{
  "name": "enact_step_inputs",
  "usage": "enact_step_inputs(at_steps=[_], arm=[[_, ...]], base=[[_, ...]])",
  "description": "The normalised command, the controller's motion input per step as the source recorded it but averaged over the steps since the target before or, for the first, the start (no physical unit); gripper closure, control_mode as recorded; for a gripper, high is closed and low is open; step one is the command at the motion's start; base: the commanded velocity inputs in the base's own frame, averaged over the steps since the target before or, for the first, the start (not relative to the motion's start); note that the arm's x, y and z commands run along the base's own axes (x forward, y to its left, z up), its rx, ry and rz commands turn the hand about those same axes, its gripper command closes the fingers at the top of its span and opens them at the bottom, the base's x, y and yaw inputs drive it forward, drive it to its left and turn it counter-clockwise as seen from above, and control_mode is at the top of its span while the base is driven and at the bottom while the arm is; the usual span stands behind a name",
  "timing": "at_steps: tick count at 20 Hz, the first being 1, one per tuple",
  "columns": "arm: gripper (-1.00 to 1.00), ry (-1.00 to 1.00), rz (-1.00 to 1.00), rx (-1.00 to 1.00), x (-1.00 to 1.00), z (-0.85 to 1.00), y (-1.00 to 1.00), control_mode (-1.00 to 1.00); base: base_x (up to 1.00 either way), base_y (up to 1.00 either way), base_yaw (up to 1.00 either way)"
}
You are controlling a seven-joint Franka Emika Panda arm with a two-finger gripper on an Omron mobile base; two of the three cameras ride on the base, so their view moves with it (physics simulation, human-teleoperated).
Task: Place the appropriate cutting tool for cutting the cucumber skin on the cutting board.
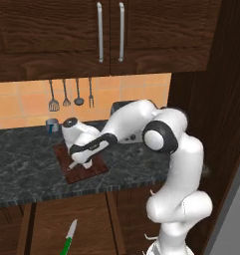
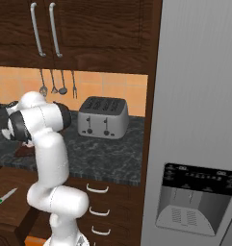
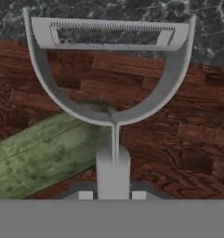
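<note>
My gripper (image 3: 112,195) is shut on the handle of the pale grey peeler (image 3: 112,166), whose forked head points away from the hand. The peeler hangs just over the dark reddish-brown cutting board (image 3: 178,139). The dark green cucumber (image 3: 43,153) lies on the board, below and left of the peeler's fork. In the left base view the gripper (image 1: 77,158) sits low over the board (image 1: 94,170), and the peeler's tip (image 1: 71,165) sticks out towards the board's left side. The cucumber is hidden there by the hand.
The green-handled knife (image 1: 67,240) lies low in front of the counter, also in the right base view as the knife (image 2: 3,198). A silver toaster (image 2: 102,116) stands on the counter (image 1: 22,164) to the right. A small blue cup (image 1: 52,125) stands by the wall under hanging utensils (image 1: 65,94). A fridge (image 2: 194,120) fills the right.
</note>
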Motion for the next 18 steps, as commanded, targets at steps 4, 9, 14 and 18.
enact_step_inputs(at_steps=[4,9,14,18], arm=[[-1.0,-0.13,-0.05,0.0,-0.37,0.18,0.0,-1.0],[-1.0,-0.2,-0.06,0.0,-0.72,0.85,-0.14,-1.0],[-1.0,-0.21,-0.05,0.08,-0.77,0.61,-0.62,-1.0],[-1.0,-0.15,-0.02,0.18,-0.77,0.46,-0.89,-1.0]], base=[[0.0,0.0,0.0],[0.0,0.0,0.0],[0.0,0.0,0.0],[0.0,0.0,0.0]])
